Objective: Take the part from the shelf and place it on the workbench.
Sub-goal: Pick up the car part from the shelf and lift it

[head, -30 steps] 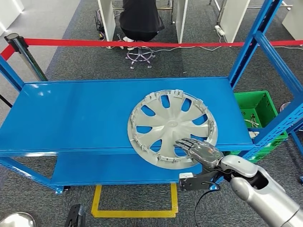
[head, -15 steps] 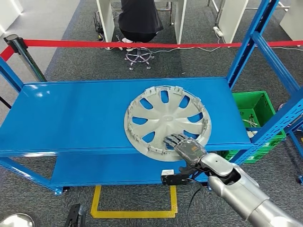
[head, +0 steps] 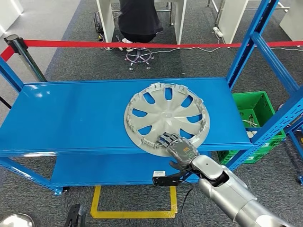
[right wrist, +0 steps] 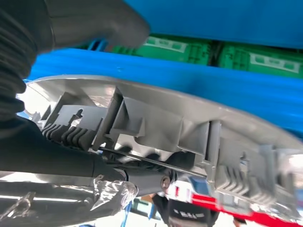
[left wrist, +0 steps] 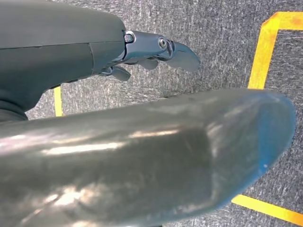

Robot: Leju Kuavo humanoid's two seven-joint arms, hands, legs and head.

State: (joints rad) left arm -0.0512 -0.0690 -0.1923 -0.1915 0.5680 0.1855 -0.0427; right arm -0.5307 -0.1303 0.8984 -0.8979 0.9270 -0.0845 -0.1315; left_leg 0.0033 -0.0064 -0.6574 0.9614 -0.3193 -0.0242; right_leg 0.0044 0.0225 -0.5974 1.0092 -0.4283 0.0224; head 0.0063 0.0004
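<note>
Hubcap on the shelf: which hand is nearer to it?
Right. The right hand is open at the near rim of the hubcap; the left hand hangs over the floor, away from it.

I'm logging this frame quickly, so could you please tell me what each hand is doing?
Left hand: holding nothing; whether open or closed cannot be told.
Right hand: open at the near rim of the hubcap.

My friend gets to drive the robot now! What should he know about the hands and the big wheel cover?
Right hand: open around the near rim of the wheel cover, fingers on top, thumb beneath.
Left hand: hangs over the floor, holding nothing.
Wheel cover: lying on the blue shelf, its near edge over the front lip.
Done: the hand has reached the part.
Left: grip it, lift it off the shelf and set it on the workbench.
</note>
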